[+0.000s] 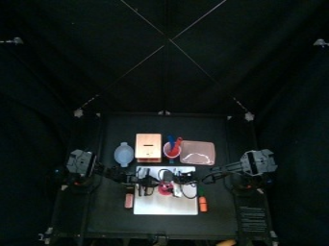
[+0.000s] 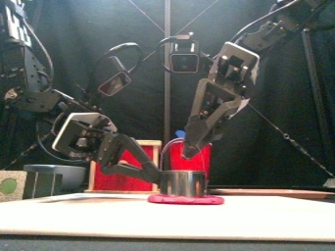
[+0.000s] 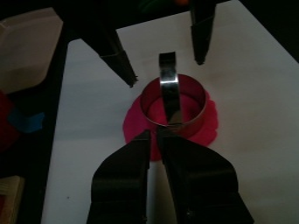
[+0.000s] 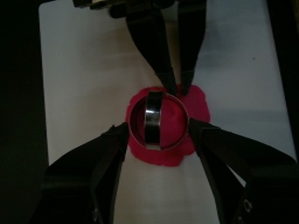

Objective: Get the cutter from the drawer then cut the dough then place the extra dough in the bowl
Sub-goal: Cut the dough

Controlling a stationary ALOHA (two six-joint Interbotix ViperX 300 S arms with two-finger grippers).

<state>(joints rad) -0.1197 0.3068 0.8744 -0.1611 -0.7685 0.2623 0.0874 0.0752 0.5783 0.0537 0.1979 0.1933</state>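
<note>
Left pincer [image 3: 160,144] is clamped on the rim of the metal cutter [image 2: 183,183], which stands on pink dough [image 2: 183,200] on a white board [image 4: 70,87]. Right pincer [image 4: 160,133] is spread apart, flanking the dough.

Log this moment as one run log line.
left gripper: shut on cutter rim | right gripper: open, astride cutter | cutter: on pink dough, on white cutting board

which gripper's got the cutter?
The left gripper, shut on the cutter by its rim, over the dough. The right gripper is open, jaws straddling the dough.
</note>
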